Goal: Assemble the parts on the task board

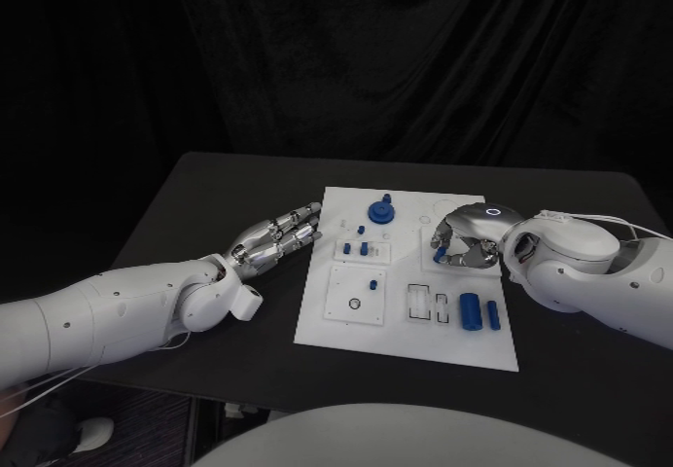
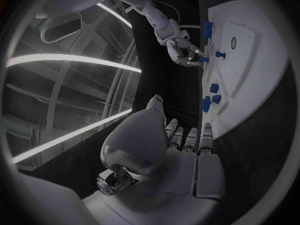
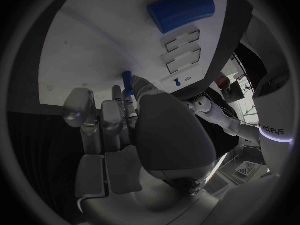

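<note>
Right, my right hand (image 1: 467, 243) is curled over the task board (image 1: 400, 336), fingers (image 3: 128, 105) narrowed around a small blue peg (image 3: 127, 80), which I judge is pinched at the tips and pointing down at the white plate. Nearer me than those fingers lie the empty rectangular slots (image 3: 182, 47), and to their right the large blue block (image 3: 181, 9). My left hand (image 1: 278, 238) hovers at the board's left edge, fingers (image 2: 187, 137) straight and together, holding nothing. I judge I'm mid-insertion: next I need to line the peg upright over its hole and press it down gently, without tilting it.
</note>
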Robot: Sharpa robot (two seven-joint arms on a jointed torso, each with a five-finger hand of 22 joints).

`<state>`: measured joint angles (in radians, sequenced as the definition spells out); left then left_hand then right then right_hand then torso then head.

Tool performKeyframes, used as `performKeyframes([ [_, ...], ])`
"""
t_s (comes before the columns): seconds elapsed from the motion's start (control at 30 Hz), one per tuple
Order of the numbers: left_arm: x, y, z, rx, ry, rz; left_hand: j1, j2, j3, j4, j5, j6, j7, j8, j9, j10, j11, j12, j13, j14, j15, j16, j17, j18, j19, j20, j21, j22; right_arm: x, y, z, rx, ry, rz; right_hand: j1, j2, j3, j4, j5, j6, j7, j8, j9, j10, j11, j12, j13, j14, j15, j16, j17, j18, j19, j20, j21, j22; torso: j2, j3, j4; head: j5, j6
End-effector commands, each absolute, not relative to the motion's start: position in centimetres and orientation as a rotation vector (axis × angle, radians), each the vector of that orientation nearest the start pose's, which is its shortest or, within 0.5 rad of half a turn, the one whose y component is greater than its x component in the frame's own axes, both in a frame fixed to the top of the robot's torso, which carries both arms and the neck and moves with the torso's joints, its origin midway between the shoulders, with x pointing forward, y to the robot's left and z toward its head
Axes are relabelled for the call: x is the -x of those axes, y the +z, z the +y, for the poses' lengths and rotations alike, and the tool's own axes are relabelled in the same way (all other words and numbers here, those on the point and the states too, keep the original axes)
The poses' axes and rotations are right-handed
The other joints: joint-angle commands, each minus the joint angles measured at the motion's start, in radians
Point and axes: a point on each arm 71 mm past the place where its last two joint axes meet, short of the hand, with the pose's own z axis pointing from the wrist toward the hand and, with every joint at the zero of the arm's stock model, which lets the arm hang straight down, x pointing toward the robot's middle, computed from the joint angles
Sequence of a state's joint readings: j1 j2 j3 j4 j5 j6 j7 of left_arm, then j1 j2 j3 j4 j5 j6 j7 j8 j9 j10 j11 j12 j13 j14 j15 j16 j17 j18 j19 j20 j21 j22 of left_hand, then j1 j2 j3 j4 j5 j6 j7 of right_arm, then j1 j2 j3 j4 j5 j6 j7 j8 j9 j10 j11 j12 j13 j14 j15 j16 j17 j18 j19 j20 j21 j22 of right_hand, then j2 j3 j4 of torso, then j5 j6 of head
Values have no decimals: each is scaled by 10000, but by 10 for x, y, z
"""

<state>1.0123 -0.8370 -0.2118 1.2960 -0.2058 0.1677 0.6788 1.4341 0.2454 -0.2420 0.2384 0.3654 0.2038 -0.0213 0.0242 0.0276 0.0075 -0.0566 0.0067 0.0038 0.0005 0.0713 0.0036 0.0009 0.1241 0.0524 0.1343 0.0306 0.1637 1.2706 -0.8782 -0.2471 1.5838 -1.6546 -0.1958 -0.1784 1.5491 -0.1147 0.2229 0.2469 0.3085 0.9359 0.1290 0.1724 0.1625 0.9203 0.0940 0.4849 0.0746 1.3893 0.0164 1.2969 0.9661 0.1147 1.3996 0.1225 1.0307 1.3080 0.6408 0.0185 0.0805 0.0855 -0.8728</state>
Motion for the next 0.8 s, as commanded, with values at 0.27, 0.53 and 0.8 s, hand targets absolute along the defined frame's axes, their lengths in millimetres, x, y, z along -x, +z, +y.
performKeyframes([
  [0.27,-434,-315,252,9307,-18236,16435,108,8,92,-49,57,33,13,38,8,13,60,-42,-12,-5,6,-36,-9,68,18,-22,-4,-15,-451,-228,-203,4669,4592,18183,255,56,359,-270,-7,807,-31,381,456,947,-297,-6,176,121,-280,56,120,-157,92,-281,256,1325,-27,3,-15,21,2],
  [0.53,-434,-316,252,9323,-18216,16447,118,12,106,-63,72,30,14,38,8,10,61,-42,-13,-5,10,-36,-9,67,19,-19,-3,-17,-448,-221,-205,4474,4671,17885,609,235,771,-686,-1216,1166,-118,548,835,1539,-455,-153,292,248,-427,30,203,-190,169,-437,423,1365,-43,-12,3,28,2],
  [0.8,-434,-316,252,9333,-18192,16461,128,12,119,-80,88,36,16,38,8,10,61,-42,-13,-5,14,-36,-9,67,21,-16,-2,-15,-448,-193,-198,4523,4841,17227,565,164,959,-708,-1306,1183,-118,530,933,1616,-454,-274,311,275,-433,9,215,-199,185,-447,454,1373,-32,-15,13,25,2],
])
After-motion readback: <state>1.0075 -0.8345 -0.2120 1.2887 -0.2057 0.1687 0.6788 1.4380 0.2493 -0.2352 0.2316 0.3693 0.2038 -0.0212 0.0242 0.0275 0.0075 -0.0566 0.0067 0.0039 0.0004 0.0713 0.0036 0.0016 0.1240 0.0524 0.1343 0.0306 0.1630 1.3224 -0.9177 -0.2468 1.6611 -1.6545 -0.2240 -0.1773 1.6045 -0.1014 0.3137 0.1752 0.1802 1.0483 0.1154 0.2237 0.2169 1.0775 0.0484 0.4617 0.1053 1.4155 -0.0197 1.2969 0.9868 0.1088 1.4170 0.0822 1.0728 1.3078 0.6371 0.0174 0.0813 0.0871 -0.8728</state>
